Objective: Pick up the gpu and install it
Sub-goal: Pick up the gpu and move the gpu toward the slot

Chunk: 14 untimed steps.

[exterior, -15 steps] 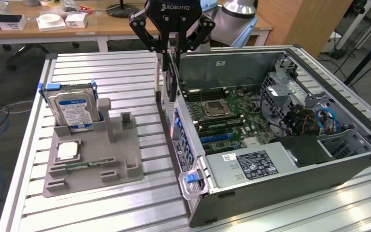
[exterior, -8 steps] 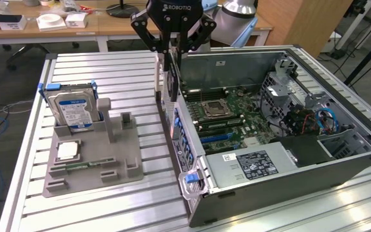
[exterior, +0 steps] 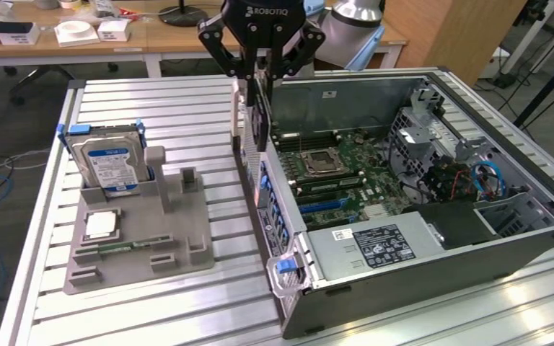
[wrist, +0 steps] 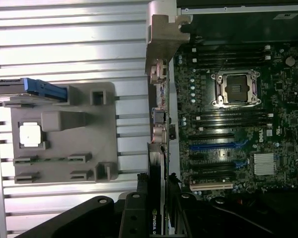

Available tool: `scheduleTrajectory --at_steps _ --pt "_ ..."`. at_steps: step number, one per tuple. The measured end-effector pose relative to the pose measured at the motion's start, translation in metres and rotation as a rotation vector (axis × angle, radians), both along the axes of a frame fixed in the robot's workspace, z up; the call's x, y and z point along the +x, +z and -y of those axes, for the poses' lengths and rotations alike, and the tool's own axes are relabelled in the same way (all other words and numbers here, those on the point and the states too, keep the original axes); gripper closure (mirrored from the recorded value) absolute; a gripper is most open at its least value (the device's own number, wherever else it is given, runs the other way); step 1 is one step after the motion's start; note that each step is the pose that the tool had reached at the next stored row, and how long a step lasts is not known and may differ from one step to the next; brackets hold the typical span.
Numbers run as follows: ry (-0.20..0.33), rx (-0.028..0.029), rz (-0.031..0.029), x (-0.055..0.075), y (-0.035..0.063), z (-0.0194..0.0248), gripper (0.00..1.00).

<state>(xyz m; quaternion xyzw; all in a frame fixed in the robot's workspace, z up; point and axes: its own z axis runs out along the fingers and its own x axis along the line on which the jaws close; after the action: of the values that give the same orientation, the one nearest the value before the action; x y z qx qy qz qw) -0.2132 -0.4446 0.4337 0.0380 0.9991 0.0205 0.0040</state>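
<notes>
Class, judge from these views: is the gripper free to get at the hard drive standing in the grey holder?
Probably not as things stand: the gripper has its jaws shut on the gpu, at the computer case's edge. The hard drive itself stands uncovered, with nothing above it.

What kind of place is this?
Probably a robotics lab or workshop: a black robot gripper holds a thin black graphics card by an open grey computer case on a ribbed aluminium table, with cluttered wooden desks behind.
</notes>
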Motion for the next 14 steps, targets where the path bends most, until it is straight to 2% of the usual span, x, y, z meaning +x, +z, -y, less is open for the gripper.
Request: scheduleTrajectory --at_steps 14 --pt "0.0 0.0001 0.0 0.0048 -0.0003 0.0 0.74"
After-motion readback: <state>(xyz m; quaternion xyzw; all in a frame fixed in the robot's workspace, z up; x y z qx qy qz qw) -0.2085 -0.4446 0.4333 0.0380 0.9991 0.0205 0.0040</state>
